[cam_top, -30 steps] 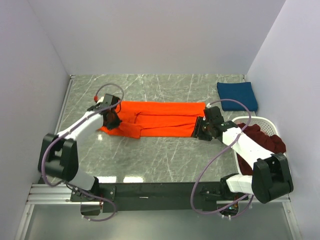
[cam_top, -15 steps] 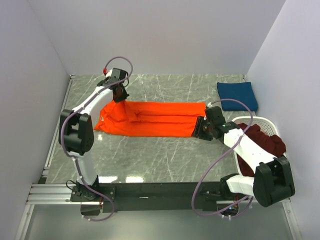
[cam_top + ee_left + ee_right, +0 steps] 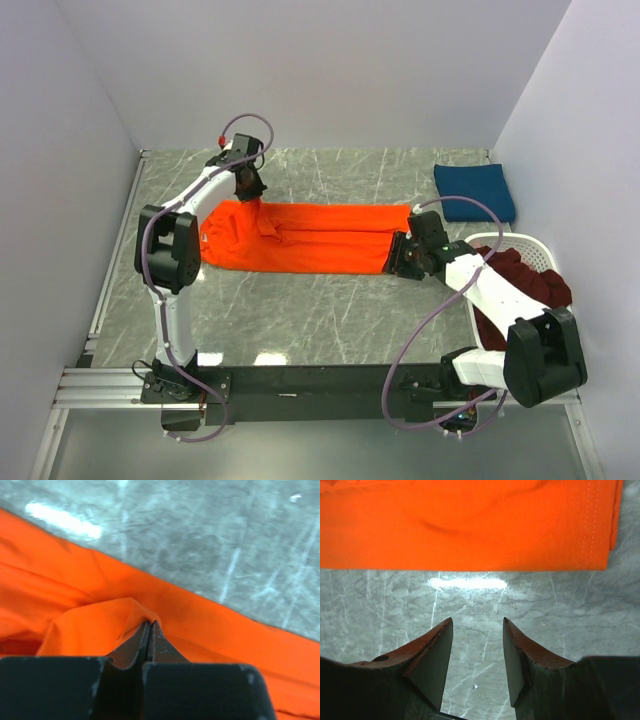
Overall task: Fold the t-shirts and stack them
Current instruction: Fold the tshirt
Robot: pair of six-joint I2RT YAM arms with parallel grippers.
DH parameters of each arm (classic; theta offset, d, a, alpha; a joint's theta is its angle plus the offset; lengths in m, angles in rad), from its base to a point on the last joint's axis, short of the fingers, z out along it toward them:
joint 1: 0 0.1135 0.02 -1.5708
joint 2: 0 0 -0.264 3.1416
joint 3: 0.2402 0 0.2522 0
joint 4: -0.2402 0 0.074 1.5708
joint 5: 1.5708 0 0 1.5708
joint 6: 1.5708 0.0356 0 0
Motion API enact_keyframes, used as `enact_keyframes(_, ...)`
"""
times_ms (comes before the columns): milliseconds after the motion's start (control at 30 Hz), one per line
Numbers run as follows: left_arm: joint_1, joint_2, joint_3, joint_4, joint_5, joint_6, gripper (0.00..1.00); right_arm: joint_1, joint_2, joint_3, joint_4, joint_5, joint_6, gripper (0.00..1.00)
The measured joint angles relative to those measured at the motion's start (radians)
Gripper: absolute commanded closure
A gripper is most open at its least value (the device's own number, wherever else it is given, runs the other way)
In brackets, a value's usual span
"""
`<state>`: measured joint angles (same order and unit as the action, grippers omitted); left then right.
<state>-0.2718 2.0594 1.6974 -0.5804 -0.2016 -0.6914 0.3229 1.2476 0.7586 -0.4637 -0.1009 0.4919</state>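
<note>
**Orange shirt pinched at one corner, other hand waiting**

The grey marble table [image 3: 300,320] is the biggest thing I see. In the middle of it lies the bright orange cloth t-shirt [image 3: 330,238], spread long from 9 o'clock to 3 o'clock. The white oval plastic basket [image 3: 505,238] sits at 4 o'clock with dark maroon shirts [image 3: 535,285] piled in it. A folded navy blue shirt [image 3: 475,190] rests at 2 o'clock, well apart from the orange one.

I think the orange t-shirt is light, soft and floppy. It will sag and wrinkle, so it is best to grab it by corners and edges, one hand at each end.

The left gripper [image 3: 248,190] is at the shirt's 10 o'clock corner. Its fingers [image 3: 132,650] are squeezed tight together, pinching a little peak of orange cloth.

The right gripper [image 3: 403,255] is at the shirt's 3 o'clock end. Its fingers [image 3: 432,655] stand about half apart and hold nothing. They are over bare table, just beside the shirt's hem.
</note>
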Motion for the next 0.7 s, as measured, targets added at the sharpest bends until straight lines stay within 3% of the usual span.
enact_keyframes(267,-0.035,0.000,-0.001,0.043,0.055,0.016,0.96,0.000,0.019,0.008,0.008,0.021,0.001,0.48)
enact_keyframes(467,-0.055,-0.010,-0.008,0.046,0.060,0.030,0.87,-0.007,0.045,0.008,0.008,0.037,0.005,0.48)
enact_keyframes(567,-0.059,-0.021,-0.016,0.044,0.058,0.031,0.76,-0.008,0.051,0.008,0.009,0.043,0.005,0.48)
enact_keyframes(667,-0.056,-0.056,-0.050,0.046,0.055,0.024,0.57,-0.022,0.052,0.008,0.009,0.055,0.008,0.48)
enact_keyframes(700,-0.052,-0.079,-0.071,0.045,0.055,0.018,0.44,-0.031,0.052,0.008,0.010,0.058,0.008,0.48)
